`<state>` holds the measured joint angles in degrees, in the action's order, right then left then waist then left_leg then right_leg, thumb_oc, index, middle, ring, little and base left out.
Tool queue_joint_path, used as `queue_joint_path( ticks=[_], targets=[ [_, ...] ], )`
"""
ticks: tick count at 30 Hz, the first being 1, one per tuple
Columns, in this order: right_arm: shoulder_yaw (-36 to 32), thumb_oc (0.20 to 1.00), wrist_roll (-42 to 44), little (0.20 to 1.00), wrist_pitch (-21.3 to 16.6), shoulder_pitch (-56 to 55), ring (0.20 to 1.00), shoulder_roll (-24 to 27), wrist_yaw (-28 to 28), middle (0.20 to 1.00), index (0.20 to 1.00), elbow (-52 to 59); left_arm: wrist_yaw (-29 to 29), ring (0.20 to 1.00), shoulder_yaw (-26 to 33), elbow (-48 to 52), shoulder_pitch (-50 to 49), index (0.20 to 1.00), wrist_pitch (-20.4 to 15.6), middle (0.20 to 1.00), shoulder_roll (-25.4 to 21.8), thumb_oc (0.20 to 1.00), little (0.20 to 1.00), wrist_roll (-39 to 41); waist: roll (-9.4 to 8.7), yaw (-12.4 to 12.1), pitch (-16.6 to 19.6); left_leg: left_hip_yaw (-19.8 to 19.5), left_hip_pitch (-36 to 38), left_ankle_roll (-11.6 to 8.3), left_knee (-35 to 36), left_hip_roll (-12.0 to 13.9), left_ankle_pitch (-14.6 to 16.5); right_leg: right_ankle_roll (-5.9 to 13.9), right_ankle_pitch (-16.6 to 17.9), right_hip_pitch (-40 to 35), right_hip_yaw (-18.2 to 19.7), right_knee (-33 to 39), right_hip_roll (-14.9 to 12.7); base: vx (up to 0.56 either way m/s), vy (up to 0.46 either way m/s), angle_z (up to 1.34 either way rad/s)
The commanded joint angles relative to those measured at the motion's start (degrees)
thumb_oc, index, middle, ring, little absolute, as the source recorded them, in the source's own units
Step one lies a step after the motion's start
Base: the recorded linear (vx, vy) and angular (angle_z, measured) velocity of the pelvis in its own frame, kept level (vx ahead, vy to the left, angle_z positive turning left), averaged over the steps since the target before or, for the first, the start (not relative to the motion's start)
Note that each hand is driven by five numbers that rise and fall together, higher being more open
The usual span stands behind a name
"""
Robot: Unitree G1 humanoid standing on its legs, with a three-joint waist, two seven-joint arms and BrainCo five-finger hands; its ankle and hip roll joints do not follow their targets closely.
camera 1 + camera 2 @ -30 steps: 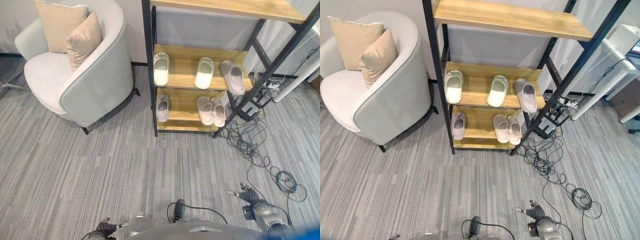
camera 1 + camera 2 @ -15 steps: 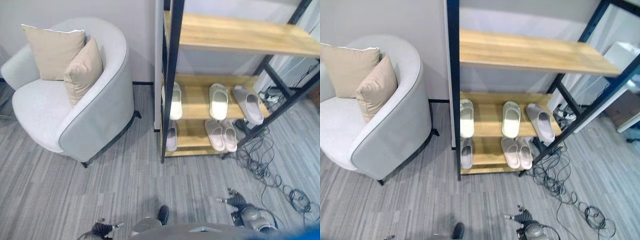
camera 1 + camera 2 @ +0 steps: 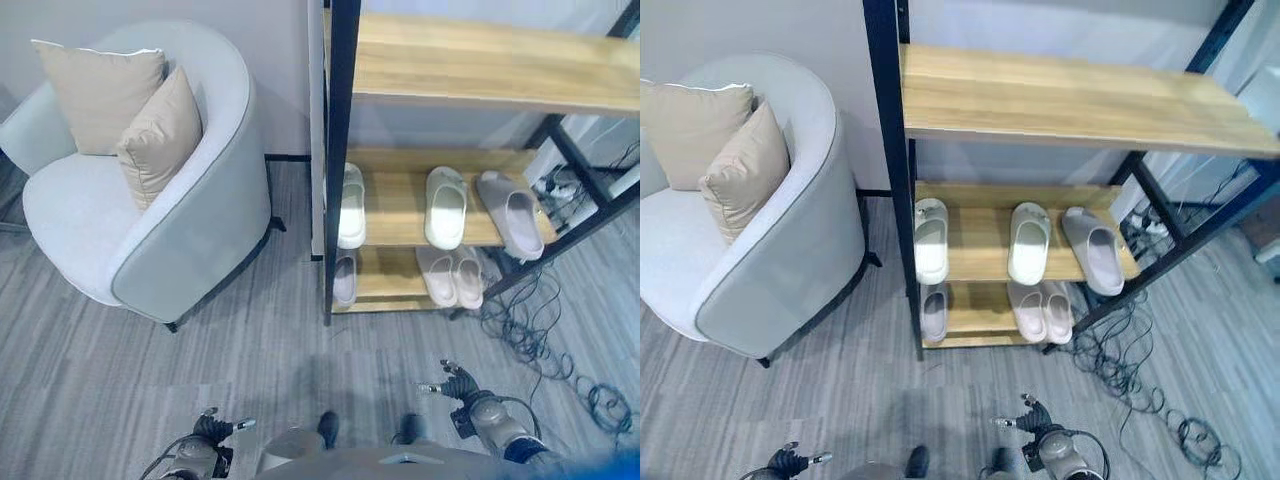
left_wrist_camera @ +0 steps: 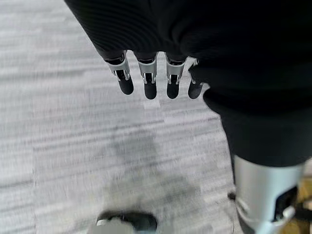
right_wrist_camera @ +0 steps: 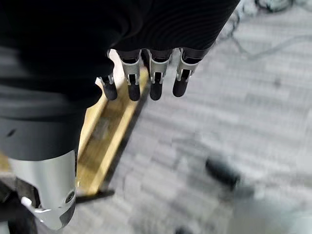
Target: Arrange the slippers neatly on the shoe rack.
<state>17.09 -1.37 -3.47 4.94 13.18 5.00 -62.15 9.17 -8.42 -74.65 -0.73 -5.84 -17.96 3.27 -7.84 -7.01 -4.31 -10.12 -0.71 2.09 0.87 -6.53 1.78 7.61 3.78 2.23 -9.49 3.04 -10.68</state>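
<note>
The shoe rack (image 3: 338, 150) has a black frame and wooden shelves. On its middle shelf lie a pale slipper (image 3: 351, 205) at the left, a white slipper (image 3: 445, 207) and a grey slipper (image 3: 511, 212), which is turned aslant. The lower shelf holds a single grey slipper (image 3: 344, 279) at the left and a pinkish pair (image 3: 450, 277) side by side. My left hand (image 3: 205, 445) hangs low over the carpet, well short of the rack. Its fingers (image 4: 150, 83) are straight and hold nothing. My right hand (image 3: 465, 390) is low at the right, fingers (image 5: 156, 83) straight and empty.
A pale grey armchair (image 3: 190, 240) with two beige cushions (image 3: 158, 135) stands left of the rack. Black cables (image 3: 535, 340) lie tangled on the carpet at the rack's right foot. The rack's top shelf (image 3: 480, 65) juts out above the slippers.
The camera has shifted, so the rack and chair sit differently in the picture. The slippers lie as before. Both hands stay low and empty.
</note>
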Motion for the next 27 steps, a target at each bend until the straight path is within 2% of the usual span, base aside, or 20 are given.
queue_joint_path(
  ticks=[1,3,4,6,10,17,18,22,25,27],
  targets=[
    [0.6,1.000,-1.1,1.000,-1.8,2.3,1.000,4.8,1.0,1.000,1.000,3.7,1.2,1.000,1.1,-1.0,2.8,1.000,-1.7,1.000,1.7,1.000,1.000,-0.9,3.20,-0.2,-0.6,-1.0,-0.8,-4.59,0.9,9.8,1.1,0.57,-3.2,-1.7,-2.2,-3.1,1.4,0.04,-0.183,0.15],
    [0.6,1.000,-1.1,1.000,-2.0,2.5,1.000,5.0,1.1,1.000,1.000,3.9,1.1,1.000,1.0,-1.3,2.8,1.000,-1.6,1.000,2.1,1.000,1.000,-0.9,3.37,-0.1,-0.5,-1.3,-0.5,-4.80,1.9,10.1,0.5,0.42,-3.5,-2.2,-2.7,-2.7,1.8,0.03,-0.104,0.26],
    [-1.4,1.000,-0.2,1.000,-1.0,2.9,1.000,9.7,-0.2,1.000,1.000,10.1,0.2,1.000,1.5,-1.5,2.8,1.000,-1.2,1.000,1.2,1.000,1.000,-0.7,2.89,0.0,-0.1,-1.6,0.1,-5.36,3.2,10.9,-0.5,0.21,-3.9,-3.1,-3.3,-1.8,2.5,0.02,-0.113,0.25],
    [-1.4,1.000,0.8,1.000,-2.5,0.8,1.000,8.9,-0.2,1.000,1.000,9.9,-0.6,1.000,1.7,-0.8,1.8,1.000,-1.6,1.000,1.5,1.000,1.000,-0.4,3.19,0.4,0.0,-1.5,0.2,-5.44,3.9,11.1,-1.1,0.02,-4.0,-3.8,-3.5,-0.9,3.0,-0.01,-0.094,0.10],
    [-1.1,1.000,1.3,1.000,-2.9,1.2,1.000,7.4,-0.2,1.000,1.000,8.7,-0.5,1.000,1.8,-1.9,1.2,1.000,-1.4,1.000,2.6,1.000,1.000,-0.5,3.92,0.2,0.0,-2.0,0.1,-5.58,4.1,11.0,-1.4,-0.40,-4.5,-5.0,-4.1,-0.1,3.4,-0.01,-0.013,-0.01],
    [5.0,1.000,0.0,1.000,-6.2,0.7,1.000,7.2,-3.0,1.000,1.000,27.2,0.3,1.000,1.3,-0.1,1.8,1.000,-2.1,1.000,3.9,1.000,1.000,-0.3,5.04,0.4,0.2,-2.3,-0.8,-5.98,4.1,9.4,-2.0,-0.20,-4.4,-5.7,-5.7,0.9,2.9,-0.05,0.042,0.06],
    [5.0,1.000,0.0,1.000,-6.1,0.7,1.000,7.3,-3.0,1.000,1.000,27.2,0.3,1.000,1.3,-0.1,1.8,1.000,-2.1,1.000,3.9,1.000,1.000,-0.3,5.05,0.5,0.2,-2.3,-0.8,-5.98,4.1,9.4,-2.0,-0.20,-4.4,-5.7,-5.7,0.9,2.9,-0.06,0.060,0.01],
    [9.3,1.000,1.4,1.000,-8.4,1.8,1.000,9.5,-7.3,1.000,1.000,37.7,0.2,1.000,0.6,0.0,2.1,1.000,-2.6,1.000,4.7,1.000,1.000,-1.4,5.17,0.2,0.2,-1.8,-2.1,-6.12,4.1,8.6,-2.2,0.26,-3.6,-4.8,-5.8,1.9,2.3,-0.03,0.060,0.02],
    [10.0,1.000,2.3,1.000,-9.3,3.0,1.000,11.2,-8.4,1.000,1.000,43.5,-0.2,1.000,0.8,-0.3,1.6,1.000,-2.8,1.000,4.9,1.000,1.000,-1.8,5.08,-0.1,0.2,-1.4,-2.3,-6.10,4.1,8.5,-2.1,0.44,-3.6,-4.5,-5.4,2.0,2.2,0.01,0.041,0.00],
    [8.8,1.000,1.1,1.000,-10.3,5.0,1.000,13.5,-7.3,1.000,1.000,49.1,-0.3,1.000,1.0,-0.4,0.9,1.000,-2.9,1.000,5.2,1.000,1.000,-2.2,5.09,-0.3,0.2,-1.1,-2.3,-6.07,4.1,8.4,-2.0,0.57,-3.6,-4.3,-5.1,2.0,2.2,0.03,0.041,-0.03]
  ],
)
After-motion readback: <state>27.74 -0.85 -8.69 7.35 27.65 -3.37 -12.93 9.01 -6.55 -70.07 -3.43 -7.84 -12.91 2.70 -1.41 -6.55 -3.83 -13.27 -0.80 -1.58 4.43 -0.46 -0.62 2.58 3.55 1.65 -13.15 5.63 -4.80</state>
